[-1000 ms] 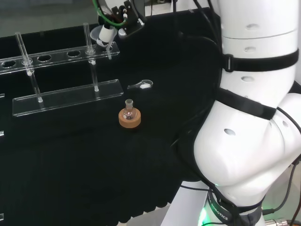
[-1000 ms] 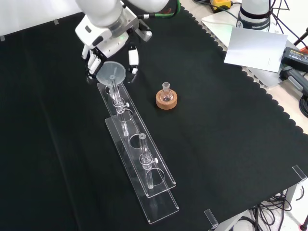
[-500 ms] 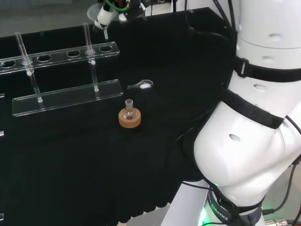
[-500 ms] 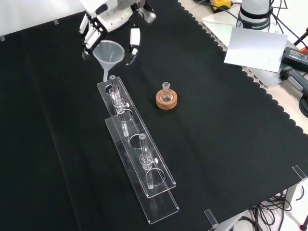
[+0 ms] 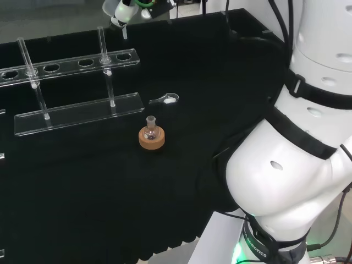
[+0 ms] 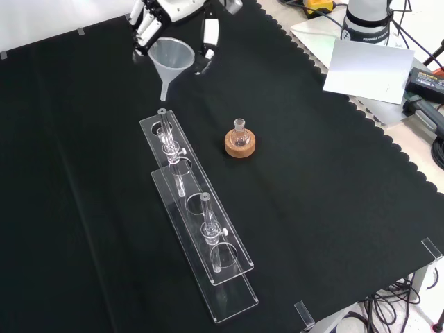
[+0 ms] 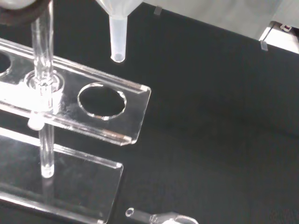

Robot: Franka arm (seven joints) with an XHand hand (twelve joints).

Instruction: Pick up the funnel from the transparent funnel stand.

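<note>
A clear funnel (image 6: 171,58) hangs in the air, held at its bowl by my hand (image 6: 209,33), whose fingers curl round it. In the front view the stem tip sits just beyond the far end of the transparent stand (image 6: 198,211) and apart from it. The wrist view shows the stem (image 7: 117,40) above the stand's top plate (image 7: 134,122), near its end hole. In the head view the hand (image 5: 126,10) and the funnel's stem (image 5: 124,34) are at the upper edge, above the stand (image 5: 71,64).
A small round flask on a cork ring (image 6: 239,143) stands beside the stand. In the head view a small clear scoop (image 5: 165,99) lies on the cloth near the stand's base. A white sheet (image 6: 366,69) and devices lie past the cloth's scalloped edge.
The hand has lifted the funnel out of the stand's end hole and carried it up and away from the stand. The stand, flask and scoop have not moved.
</note>
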